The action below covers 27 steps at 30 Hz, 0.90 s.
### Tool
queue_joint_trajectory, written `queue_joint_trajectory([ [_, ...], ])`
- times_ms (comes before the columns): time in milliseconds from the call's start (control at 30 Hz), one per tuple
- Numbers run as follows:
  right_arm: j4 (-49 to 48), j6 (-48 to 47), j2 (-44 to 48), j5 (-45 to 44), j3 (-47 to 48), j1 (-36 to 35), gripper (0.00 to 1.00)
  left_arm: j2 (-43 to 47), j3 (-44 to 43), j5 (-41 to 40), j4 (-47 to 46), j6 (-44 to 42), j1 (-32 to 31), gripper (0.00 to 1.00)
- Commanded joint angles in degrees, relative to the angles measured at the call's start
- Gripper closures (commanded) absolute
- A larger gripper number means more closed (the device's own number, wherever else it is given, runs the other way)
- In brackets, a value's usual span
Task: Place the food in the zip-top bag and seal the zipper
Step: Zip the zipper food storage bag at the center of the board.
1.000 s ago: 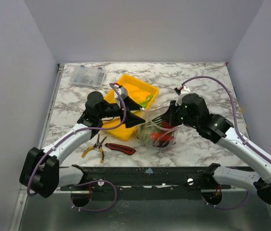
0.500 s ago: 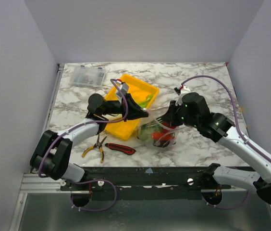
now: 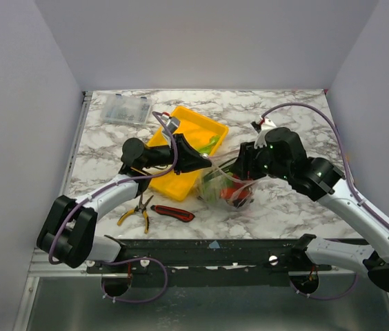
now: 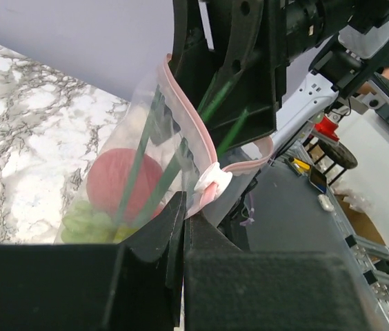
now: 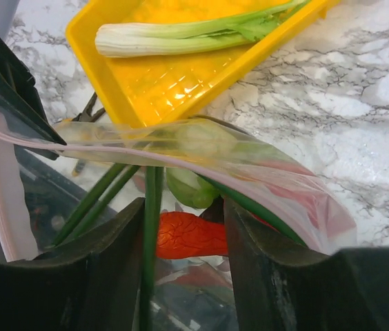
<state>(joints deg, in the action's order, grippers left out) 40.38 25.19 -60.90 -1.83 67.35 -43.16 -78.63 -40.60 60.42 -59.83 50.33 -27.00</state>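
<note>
No writing can be read on anything; the clear plastic box [image 3: 127, 108] at the far left is probably a parts case, but it is too small to tell. The zip-top bag [image 3: 225, 187] stands on the marble table [image 3: 284, 117] near its middle, just right of the yellow tray [image 3: 193, 127], with its mouth raised. Its pink zipper [image 4: 186, 114] runs roughly left to right between the two arms. The left gripper [image 4: 184, 217] has its fingers pressed together on the zipper just below the white slider [image 4: 212, 181]. A second ago it hung spread over the tray, with the bag's left end between its fingers. The right gripper [image 5: 183, 207], clamped on the bag's right edge then, now has its fingers spread, a green stalk lying between them. Inside the bag show a red tomato [image 4: 122, 185], green grapes [image 4: 91, 219] and an orange carrot [image 5: 189, 236]. The leek [image 5: 194, 31] lies along the tray. Yellow-handled pliers [image 3: 136, 210] and a utility knife [image 3: 172, 212] lie near the front edge.
</note>
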Motion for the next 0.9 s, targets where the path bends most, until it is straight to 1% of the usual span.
queue_joint_trajectory([
  [0, 4.3, -2.3, -0.4, -0.1, 4.8, -0.3, 0.46, 3.8, 1.6, -3.3, 2.5, -1.6, 0.1, 1.0],
  [133, 6.9, -3.5, -1.6, 2.6, 10.4, -0.2, 0.44, 4.7, 1.9, -3.9, 4.1, -2.1, -0.3, 1.0],
  [233, 8.5, -6.8, -2.9, 4.9, 16.0, -0.2, 0.4, 5.3, 1.2, -4.0, 5.6, -2.8, -0.9, 1.0],
  [367, 6.3, -13.1, -5.9, 11.2, 22.2, -0.2, 0.33, 5.2, -1.6, -3.9, 12.4, -4.1, -1.4, 1.0],
  [533, 4.0, -19.6, -14.4, 21.3, 28.2, -0.2, 0.32, 5.6, -2.8, -4.6, 15.8, -5.6, -2.2, 1.0],
  [633, 4.3, -22.6, -19.0, 25.1, 31.4, -0.8, 0.37, 5.9, -3.1, -4.8, 17.3, -6.1, -2.3, 1.0],
  [733, 3.8, -24.6, -21.1, 25.3, 32.7, -2.7, 0.4, 5.9, -3.9, -5.0, 19.6, -7.0, -2.4, 1.0],
  [867, 6.7, -28.5, -23.0, 23.0, 33.9, -4.4, 0.49, 5.9, -4.1, -4.8, 19.8, -6.8, -2.4, 1.0],
])
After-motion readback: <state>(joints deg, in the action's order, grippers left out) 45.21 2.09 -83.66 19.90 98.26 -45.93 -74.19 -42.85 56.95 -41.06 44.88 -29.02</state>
